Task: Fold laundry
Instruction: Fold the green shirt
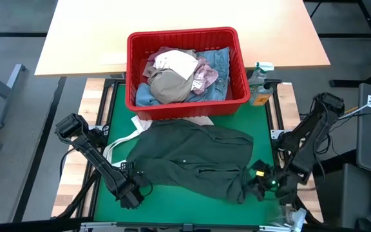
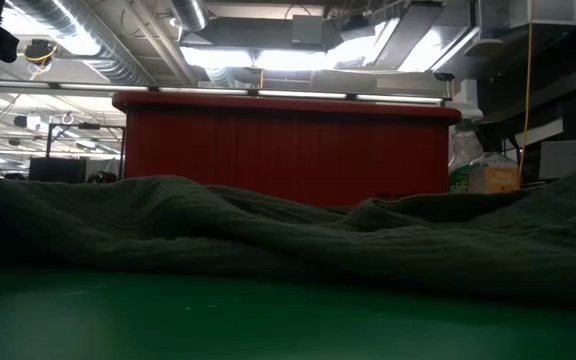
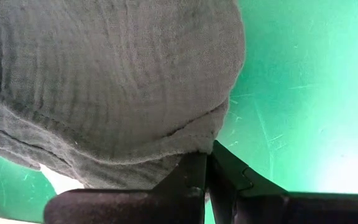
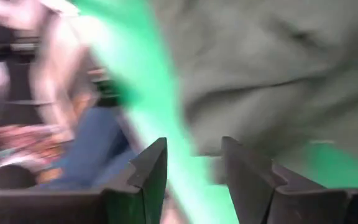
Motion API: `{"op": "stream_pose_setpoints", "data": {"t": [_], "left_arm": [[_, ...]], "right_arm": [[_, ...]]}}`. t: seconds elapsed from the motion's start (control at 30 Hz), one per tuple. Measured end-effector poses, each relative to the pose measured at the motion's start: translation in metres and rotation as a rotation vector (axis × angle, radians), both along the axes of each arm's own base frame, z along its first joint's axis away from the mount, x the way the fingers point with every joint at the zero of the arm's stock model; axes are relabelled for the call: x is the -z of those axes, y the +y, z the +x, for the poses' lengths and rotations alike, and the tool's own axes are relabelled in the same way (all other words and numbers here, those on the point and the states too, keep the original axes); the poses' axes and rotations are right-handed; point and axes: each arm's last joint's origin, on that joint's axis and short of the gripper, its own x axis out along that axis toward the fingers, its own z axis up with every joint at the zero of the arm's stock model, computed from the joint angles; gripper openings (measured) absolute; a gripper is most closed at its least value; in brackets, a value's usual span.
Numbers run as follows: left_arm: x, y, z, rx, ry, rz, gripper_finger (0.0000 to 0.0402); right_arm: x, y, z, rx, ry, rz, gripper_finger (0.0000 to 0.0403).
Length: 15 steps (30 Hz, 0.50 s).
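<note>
A dark green top [image 1: 192,158] lies spread on the green mat [image 1: 256,122]; in the low view the top [image 2: 288,230] shows as a rumpled ridge across the mat. My left gripper [image 1: 131,195] is at the top's near left corner, shut on it. Off the top's near right end, my right gripper [image 1: 263,183] stands open; in its wrist view, blurred, nothing sits between its fingers [image 4: 194,146]. More laundry fills the red basket [image 1: 140,48]: a beige piece [image 1: 171,84], a pink top [image 1: 208,74], blue denim [image 1: 221,61]. My left gripper pinches the top's hemmed edge [image 3: 194,135] between its two shut fingers [image 3: 185,174], at the near left corner. The fingers come from above, pointing down. One layer or several, I cannot tell. The cloth lies slack on the mat around the hold.
The red basket [image 2: 288,145] stands at the mat's far edge. A white tote bag's strap [image 1: 122,138] sticks out from under the top's left side. A spray bottle [image 1: 260,80] stands right of the basket. A light wooden table [image 1: 179,19] lies beyond.
</note>
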Motion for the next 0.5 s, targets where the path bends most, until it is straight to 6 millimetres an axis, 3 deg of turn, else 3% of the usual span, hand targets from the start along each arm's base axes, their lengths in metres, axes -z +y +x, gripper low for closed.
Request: {"op": "stream_pose_setpoints", "data": {"t": [0.17, 0.5], "left_arm": [[0.000, 0.000, 0.000, -0.017, -0.003, -0.001, 0.0000], [0.000, -0.001, 0.001, -0.026, -0.010, -0.007, 0.0000]], "right_arm": [[0.025, 0.002, 0.001, -0.019, -0.027, 0.031, 0.0152], [0.040, 0.004, 0.000, -0.070, 0.087, -0.016, 0.0152]]}}
